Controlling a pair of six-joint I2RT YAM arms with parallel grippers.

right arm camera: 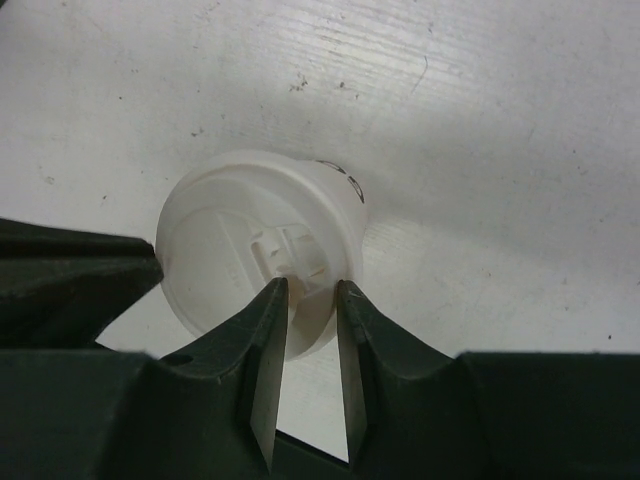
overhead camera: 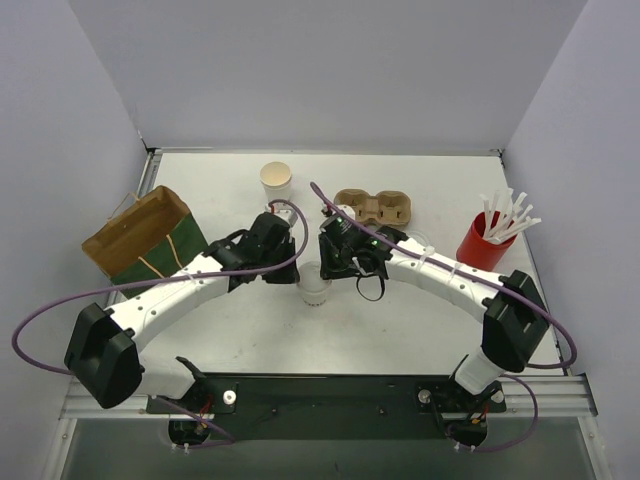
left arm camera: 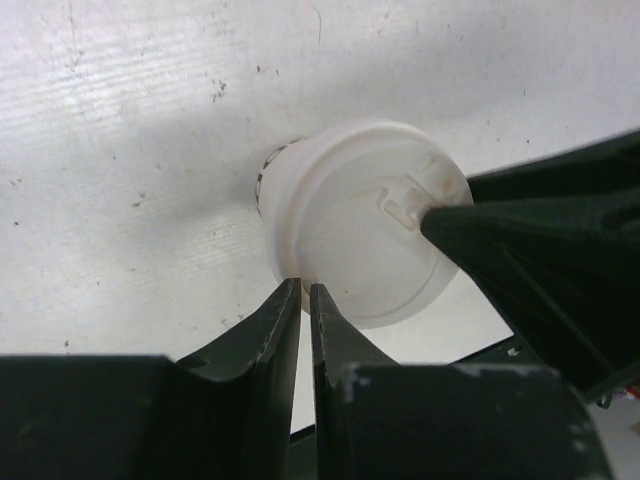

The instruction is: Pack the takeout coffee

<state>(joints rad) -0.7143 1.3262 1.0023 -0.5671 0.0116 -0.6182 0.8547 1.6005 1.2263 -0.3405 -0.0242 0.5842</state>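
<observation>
The takeout coffee [overhead camera: 313,289], a small white paper cup with a round white plastic lid, stands upright on the table between my two grippers. My left gripper [overhead camera: 298,274] is shut, its tips touching the lid's rim in the left wrist view [left arm camera: 305,292]; the cup [left arm camera: 360,235] fills the middle of that view. My right gripper [overhead camera: 329,274] has its jaws a narrow gap apart, and in the right wrist view [right arm camera: 307,288] its tips rest on the lid's near edge over the sip tab. The cup [right arm camera: 240,235] shows there too. The brown paper bag [overhead camera: 145,236] stands open at the left.
An open white cup with a beige inside [overhead camera: 276,178] stands at the back. The brown two-hole carrier [overhead camera: 373,207] lies behind the right gripper. A red cup of white straws [overhead camera: 484,243] is at the right. A loose white lid [overhead camera: 416,240] lies near the right arm.
</observation>
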